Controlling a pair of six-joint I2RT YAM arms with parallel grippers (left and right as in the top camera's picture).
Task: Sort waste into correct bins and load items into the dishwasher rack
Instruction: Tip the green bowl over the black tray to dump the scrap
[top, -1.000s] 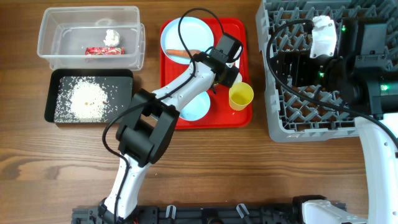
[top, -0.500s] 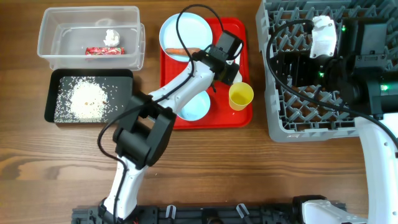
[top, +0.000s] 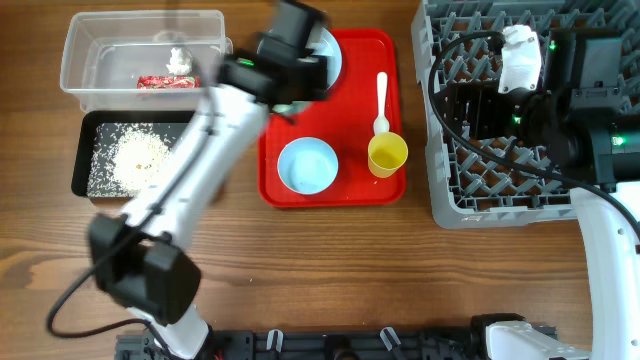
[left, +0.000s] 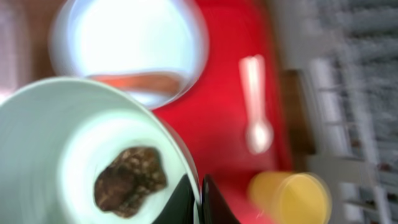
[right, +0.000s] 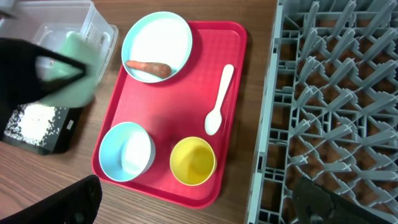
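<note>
step: food-waste dump, as I judge it. The left tool (left: 200, 198) has a small light blue bowl (left: 56, 149) up off the flat red serving tray (top: 355, 60), with the dark brown food lump (left: 130, 180) inside.
left tool: pressed together on the bowl's rim, one finger inside and one outside (wrist view is blurred, but the pinch reads fine).
bowl position: in the air by the red tray's left edge, near the corner of the clear plastic rectangular tub (top: 145, 14). The arm hides most of it from overhead.
right tool (right: 196, 199): spread wide, holding nothing, hanging over the large grey pegged plastic rack (top: 480, 195).
bins: the tub holds the red crinkled snack wrapper (top: 168, 82) and crumpled white tissue (top: 179, 58). The shallow black rectangular tray (top: 85, 150) beside it on the wooden bench (top: 400, 280) holds white rice grains (top: 135, 160).
on red tray: pale blue-white round plate (right: 157, 37) with orange carrot (right: 148, 66), white plastic spoon (top: 381, 100), small yellow cup (top: 387, 155), second light blue bowl (top: 307, 165).
rack: no dish in the part that shows.
progress: partway. Lump and carrot are unbinned and nothing is racked.
next move: probably get the bowl over the black tray with the rice and tip it until the lump drops, then take the bowl to the rack.
needs: the rim pinch must hold through the tilt, and the lump may stick.
</note>
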